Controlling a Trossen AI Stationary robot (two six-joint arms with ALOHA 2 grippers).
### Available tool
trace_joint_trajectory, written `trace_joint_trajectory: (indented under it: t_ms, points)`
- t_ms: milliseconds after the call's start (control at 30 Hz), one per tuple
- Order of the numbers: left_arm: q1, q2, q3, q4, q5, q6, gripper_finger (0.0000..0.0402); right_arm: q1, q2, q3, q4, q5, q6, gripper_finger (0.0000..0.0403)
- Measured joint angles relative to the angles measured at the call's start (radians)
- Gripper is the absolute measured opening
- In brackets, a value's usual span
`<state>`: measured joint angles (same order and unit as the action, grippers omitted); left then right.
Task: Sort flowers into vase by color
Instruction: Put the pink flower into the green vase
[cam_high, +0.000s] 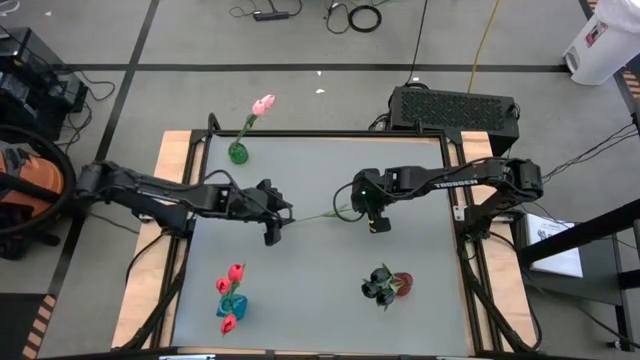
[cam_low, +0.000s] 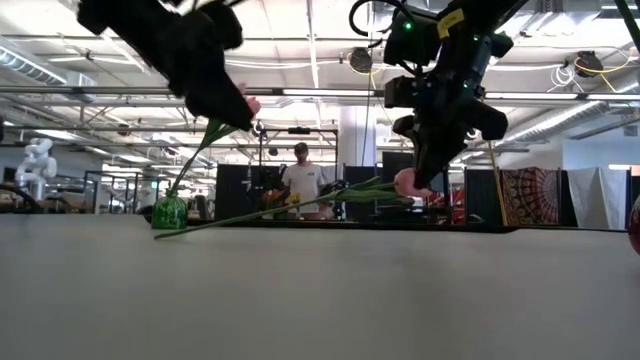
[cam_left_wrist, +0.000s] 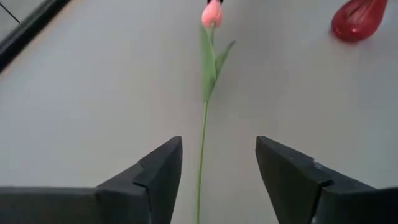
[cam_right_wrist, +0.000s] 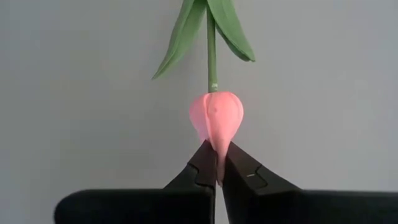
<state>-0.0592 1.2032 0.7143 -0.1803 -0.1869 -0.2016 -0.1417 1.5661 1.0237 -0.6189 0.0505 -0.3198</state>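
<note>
Only one writing can be read: white "TROSSEN" letters on the right arm (cam_high: 455, 183), high view. A paper sheet (cam_high: 556, 243) lies right of the table; its print is too small to read.

Right gripper (cam_right_wrist: 217, 167) is closed on the tip of the pink tulip (cam_right_wrist: 216, 116): the two dark wedge-shaped fingers pinch the smooth, ribbed bud at its point. The stem is thin and green, w/ two long pointed leaves. In the high view this flower (cam_high: 322, 214) lies across the table centre, between both grippers; the low view shows the head end lifted, the stem end down on the matte grey table (cam_high: 320, 290).

Left gripper (cam_left_wrist: 219, 180) has its jaws part open and holds nothing; the stem runs between the two dark angular fingers w/o touching them.

Other flowers: a pink tulip in a small green vase (cam_high: 238, 152) at the far left corner; red tulips (cam_high: 231, 278) in a blue vase (cam_high: 232, 304) near left; black flowers (cam_high: 379, 284) beside a glossy red vase (cam_high: 402, 283) near right.

A black box w/ perforated top (cam_high: 452, 105) stands behind the table. A person (cam_low: 301, 180) stands far in the room.
</note>
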Motion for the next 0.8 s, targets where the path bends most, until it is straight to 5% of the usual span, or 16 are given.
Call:
trace_joint_trajectory:
  t_ms: [800]
  points:
    - [0.068, 0.391, 0.058, 0.435, 0.019, 0.004, 0.0215, 0.000, 0.000, 0.000, 0.021, 0.000, -0.009, 0.0004]
